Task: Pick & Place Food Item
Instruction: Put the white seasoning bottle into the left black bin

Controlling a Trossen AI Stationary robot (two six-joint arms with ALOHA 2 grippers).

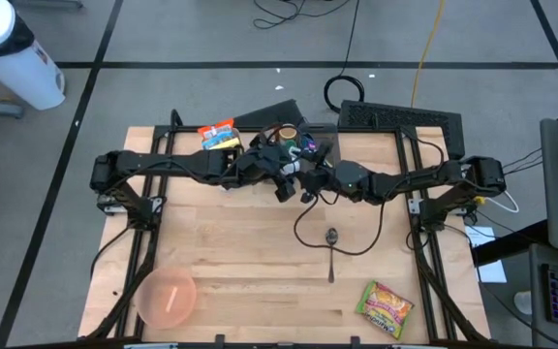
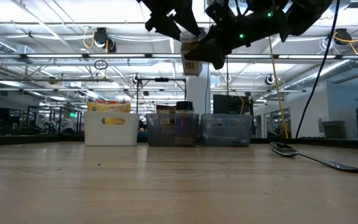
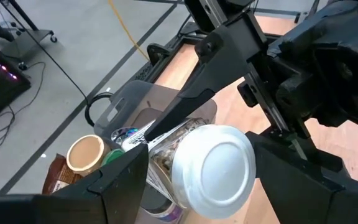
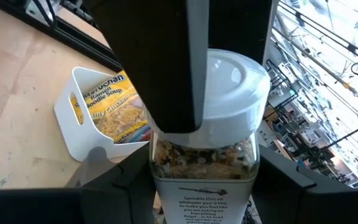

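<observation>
Above the counter's (image 1: 260, 262) far middle: both hands meet on a raised jar (image 4: 207, 146) | label reads "Sprinkle this on whatever you'd like..." | white bin (image 4: 82, 118) packet: "ramen noodle soup", brand partly hidden | left hand (image 3: 197, 171) spread around the white-lidded jar | right hand (image 4: 197, 186) clasps its body.

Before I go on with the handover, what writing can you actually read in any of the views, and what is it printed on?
"...chan", "Ramen Noodle Soup", "...y Chicken...": noodle packets in the white bin, partly cut off.
"Sprinkle this on whatever you'd like to make you feel like you are eating an Everything Bagel...": label of the seasoning jar; the lines below are too small to read.
Snack packet on the table: print too small to read.
Barcode on the jar in the low view: unreadable.
</observation>
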